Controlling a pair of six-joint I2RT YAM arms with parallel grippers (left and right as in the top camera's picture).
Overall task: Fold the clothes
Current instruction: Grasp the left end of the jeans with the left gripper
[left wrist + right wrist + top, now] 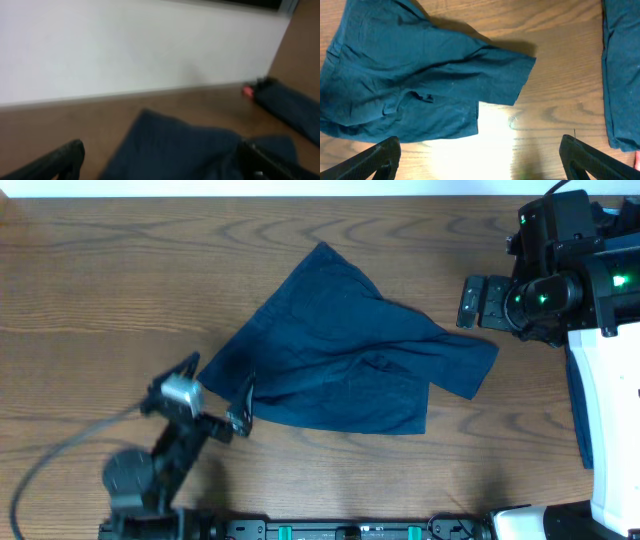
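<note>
My left claw (218,388), fingers spread and empty, is at the near-left corner of the crumpled navy shorts (340,350), whose long axis runs left to right across the wooden table (100,280); my right claw (482,302), also spread empty, hovers just beyond their right leg.

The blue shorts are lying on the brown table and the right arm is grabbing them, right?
Not quite. The shorts do lie on the brown table, but the right gripper isn't grabbing them. The right wrist view shows its jaws wide open and holding nothing, with the shorts lying loose just ahead of them.
</note>
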